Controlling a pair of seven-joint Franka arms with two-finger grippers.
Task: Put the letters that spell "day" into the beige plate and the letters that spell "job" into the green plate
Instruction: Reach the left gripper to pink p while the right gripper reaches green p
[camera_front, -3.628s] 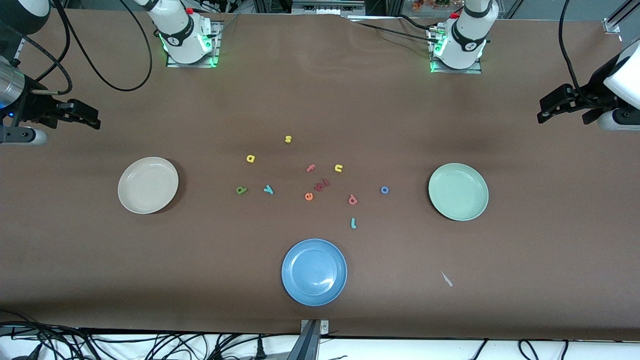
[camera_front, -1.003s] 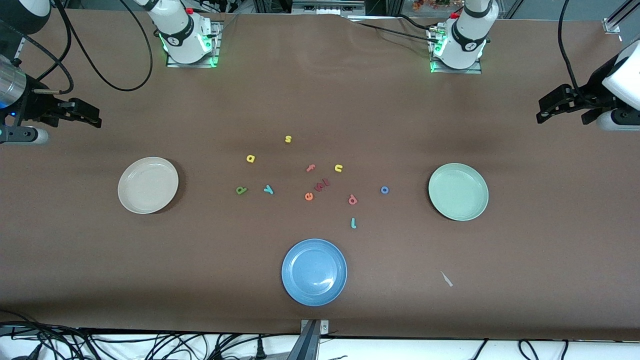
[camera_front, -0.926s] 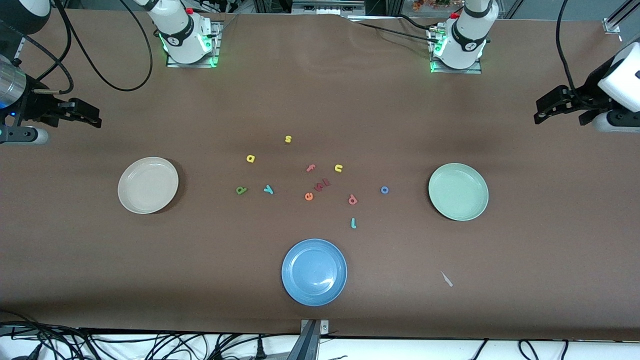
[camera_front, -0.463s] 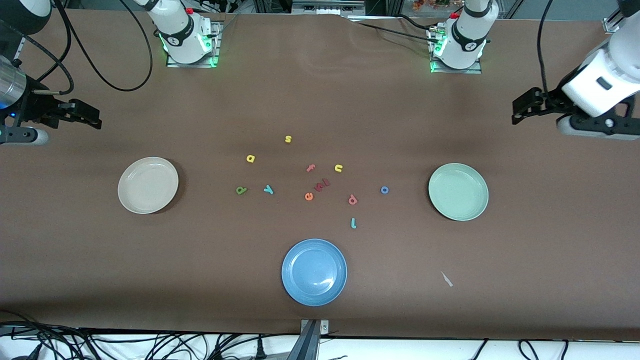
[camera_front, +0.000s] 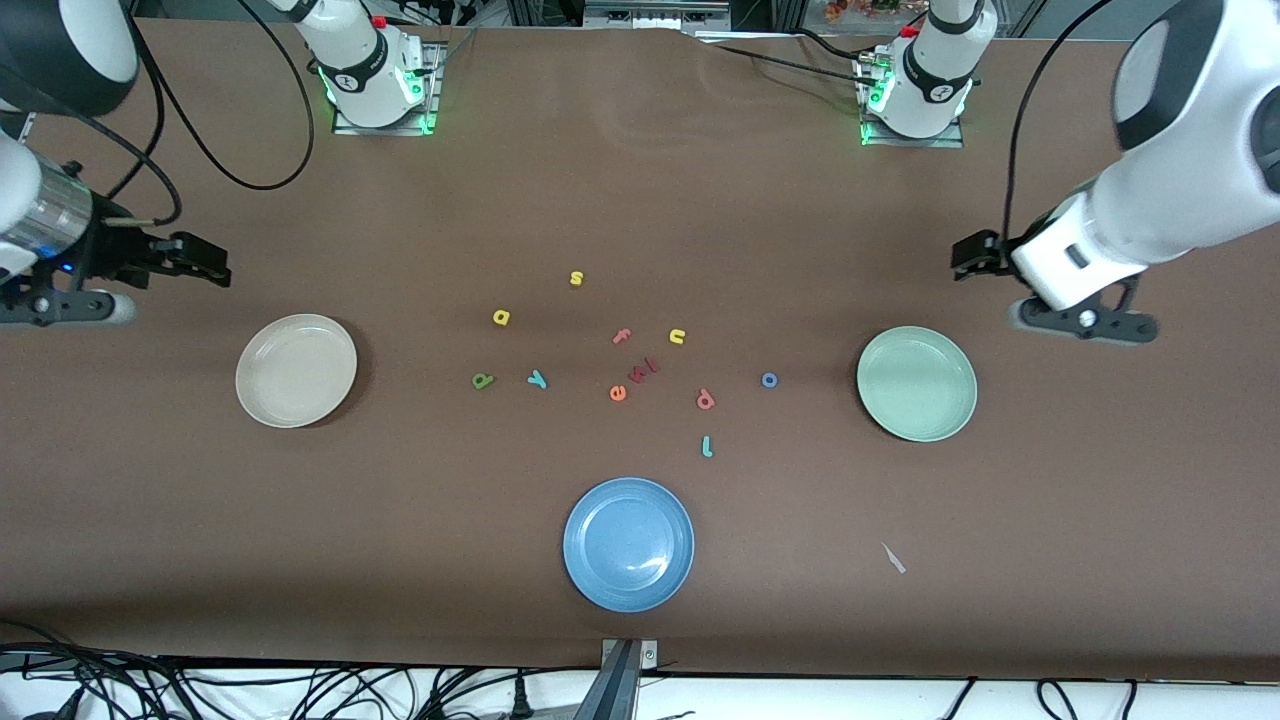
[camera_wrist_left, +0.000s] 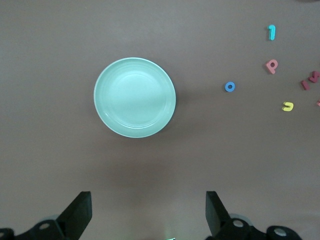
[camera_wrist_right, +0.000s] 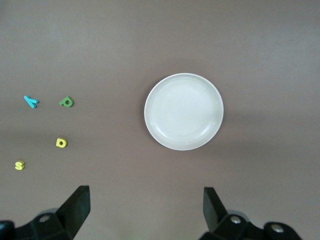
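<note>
The beige plate (camera_front: 296, 370) (camera_wrist_right: 184, 111) lies empty toward the right arm's end, the green plate (camera_front: 917, 383) (camera_wrist_left: 135, 97) empty toward the left arm's end. Between them lie the olive a (camera_front: 483, 380) (camera_wrist_right: 66, 102), yellow d (camera_front: 501, 317) (camera_wrist_right: 61, 143), teal y (camera_front: 537, 378) (camera_wrist_right: 31, 101), teal j (camera_front: 707, 446) (camera_wrist_left: 271, 32), blue o (camera_front: 769, 380) (camera_wrist_left: 230, 86) and orange b (camera_front: 705, 399) (camera_wrist_left: 271, 65). My right gripper (camera_front: 212, 270) (camera_wrist_right: 146, 207) hangs open beside the beige plate. My left gripper (camera_front: 965, 258) (camera_wrist_left: 148, 210) hangs open beside the green plate. Neither holds anything.
A blue plate (camera_front: 628, 544) sits nearest the front camera. Among the task letters lie a yellow s (camera_front: 576, 278), pink f (camera_front: 621, 336), yellow u (camera_front: 677, 336), salmon p (camera_front: 618, 393) and dark red letters (camera_front: 645, 369). A pale scrap (camera_front: 893, 558) lies near the front edge.
The left arm has swung in from the table's end to beside the green plate. The right gripper has shifted slightly toward the beige plate. No letter has moved.
</note>
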